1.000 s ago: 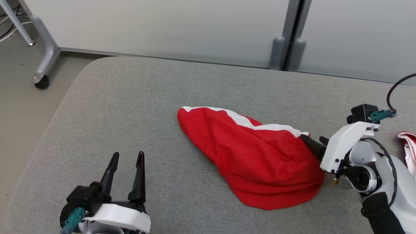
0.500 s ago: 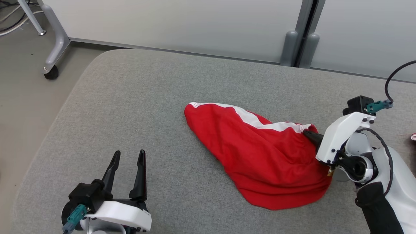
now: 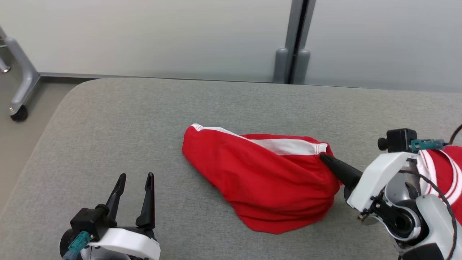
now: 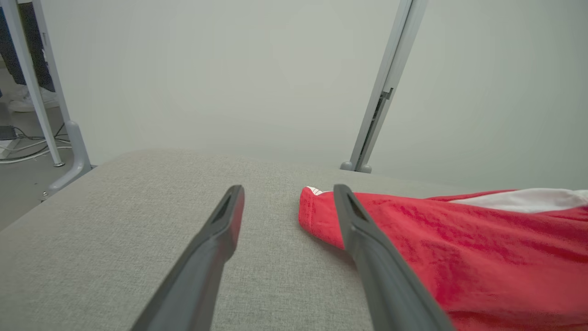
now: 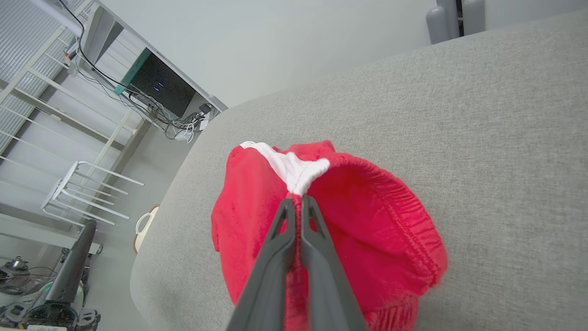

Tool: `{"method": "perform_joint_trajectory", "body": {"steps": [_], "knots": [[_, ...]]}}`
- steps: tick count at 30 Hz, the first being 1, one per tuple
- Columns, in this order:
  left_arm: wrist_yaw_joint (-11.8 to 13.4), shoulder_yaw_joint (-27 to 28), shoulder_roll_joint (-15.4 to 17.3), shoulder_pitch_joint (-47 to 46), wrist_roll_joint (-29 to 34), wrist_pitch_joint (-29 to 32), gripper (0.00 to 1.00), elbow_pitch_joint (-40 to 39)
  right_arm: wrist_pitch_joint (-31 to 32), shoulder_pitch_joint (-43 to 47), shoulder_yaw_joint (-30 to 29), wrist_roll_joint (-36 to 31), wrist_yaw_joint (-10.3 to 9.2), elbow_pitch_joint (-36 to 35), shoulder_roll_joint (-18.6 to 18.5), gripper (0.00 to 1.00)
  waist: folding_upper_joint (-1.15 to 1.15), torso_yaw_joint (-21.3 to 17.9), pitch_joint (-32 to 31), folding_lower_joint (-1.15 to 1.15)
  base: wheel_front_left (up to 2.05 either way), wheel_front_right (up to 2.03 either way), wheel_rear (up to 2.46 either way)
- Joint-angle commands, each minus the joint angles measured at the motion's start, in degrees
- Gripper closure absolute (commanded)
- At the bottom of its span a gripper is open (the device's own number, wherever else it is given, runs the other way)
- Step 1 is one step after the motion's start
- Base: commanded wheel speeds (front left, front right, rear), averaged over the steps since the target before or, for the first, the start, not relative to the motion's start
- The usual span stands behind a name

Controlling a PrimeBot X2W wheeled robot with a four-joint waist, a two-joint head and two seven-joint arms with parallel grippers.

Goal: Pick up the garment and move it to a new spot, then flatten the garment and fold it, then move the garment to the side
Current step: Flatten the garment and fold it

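Note:
The garment [image 3: 260,177] is red with a white stripe and lies bunched in the middle of the grey padded table [image 3: 108,119]. My right gripper [image 3: 322,156] reaches in from the right and is shut on the garment's right end, at the white stripe. The right wrist view shows both fingers pinched together on the gathered cloth [image 5: 376,220] at the gripper [image 5: 297,200]. My left gripper [image 3: 135,176] stands open at the lower left, apart from the cloth. In the left wrist view the garment [image 4: 459,243] lies just right of that open gripper [image 4: 287,191].
Another red and white cloth [image 3: 445,169] lies behind my right wrist at the table's right edge. A grey partition post [image 3: 292,65] stands behind the table. A frame leg with a caster [image 3: 18,112] is on the floor at the left.
My right gripper has shut on the garment's right end, and the cloth has gathered there. The head camera has shifted. The left gripper stays open in place.

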Motion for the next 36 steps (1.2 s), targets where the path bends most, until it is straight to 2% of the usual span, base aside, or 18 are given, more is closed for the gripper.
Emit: {"method": "perform_joint_trajectory", "body": {"steps": [1, 2, 4, 9, 16, 22, 23, 24, 25, 31, 36], "knots": [[0.2, 0.2, 0.34, 0.39, -0.01, 0.19, 0.0, -0.17, 0.21, 1.76, 0.54, 1.62, 0.04, -2.3, -1.28, 1.0, 0.0, -2.4, -0.87, 0.0, 0.0, 0.0, 0.0], [0.26, 0.26, 0.63, 0.43, -0.14, 0.29, 0.0, -0.41, 0.86, 4.82, 1.78, 4.2, 0.04, -6.41, -3.07, 1.0, 0.0, -3.81, -0.86, 0.0, 0.0, 0.0, 0.0], [0.36, 0.18, 0.76, 0.55, -0.21, 0.54, 0.0, -0.58, 1.24, 7.67, 2.79, 6.48, 0.04, -10.24, -5.0, 1.0, 0.0, -4.97, -0.7, 0.0, 0.0, 0.0, 0.0], [0.64, 0.31, 1.27, 0.59, -0.41, 0.83, 0.0, -1.02, 2.73, 15.36, 4.26, 11.04, 0.04, -15.26, -9.82, 1.0, 0.0, -7.0, -0.24, 0.0, 0.0, 0.0, 0.0], [0.83, 0.38, 2.01, 0.4, -0.7, 1.37, 0.0, -1.55, 0.22, 20.64, 1.71, 11.92, 0.04, -12.11, -12.55, 1.0, 0.0, -8.26, -0.12, 0.0, 0.0, 0.0, 0.0], [1.03, 0.18, 2.34, 0.25, -0.69, 1.79, 0.0, -1.74, -3.03, 19.36, 0.15, 11.07, 0.04, -7.49, -11.58, 1.0, 0.0, -8.4, -0.15, 0.0, 0.0, 0.0, 0.0], [1.07, 0.1, 2.38, 0.27, -0.69, 1.81, 0.0, -1.76, -3.24, 19.18, 0.25, 11.36, 0.04, -6.78, -11.28, 0.86, 0.0, -8.34, -0.2, 0.0, 0.0, 0.0, 0.0], [1.13, 0.07, 2.44, 0.32, -0.73, 1.91, 0.0, -1.78, -3.42, 19.04, 0.45, 11.44, 0.04, -6.21, -11.08, 0.65, 0.0, -8.26, -0.27, 0.0, 0.0, 0.0, 0.0], [1.2, 0.02, 2.5, 0.37, -0.79, 1.97, 0.0, -1.8, -4.07, 18.86, 0.33, 11.47, 0.04, -5.66, -10.81, 0.0, 0.0, -8.17, -0.34, 0.0, 0.0, 0.0, 0.0], [1.43, -0.06, 2.78, 0.8, -1.03, 2.24, 0.0, -2.28, -9.1, 18.11, -0.91, 11.48, 0.04, -6.46, -9.93, 0.0, 0.0, -7.7, -0.93, 0.0, 0.0, 0.0, 0.0], [1.62, -0.27, 3.25, 0.58, -1.04, 2.87, 0.0, -3.02, -14.55, 18.65, -2.39, 8.72, 0.04, -8.03, -10.23, 0.0, 0.0, -7.91, -1.4, 0.0, 0.0, 0.0, 0.0]]}}
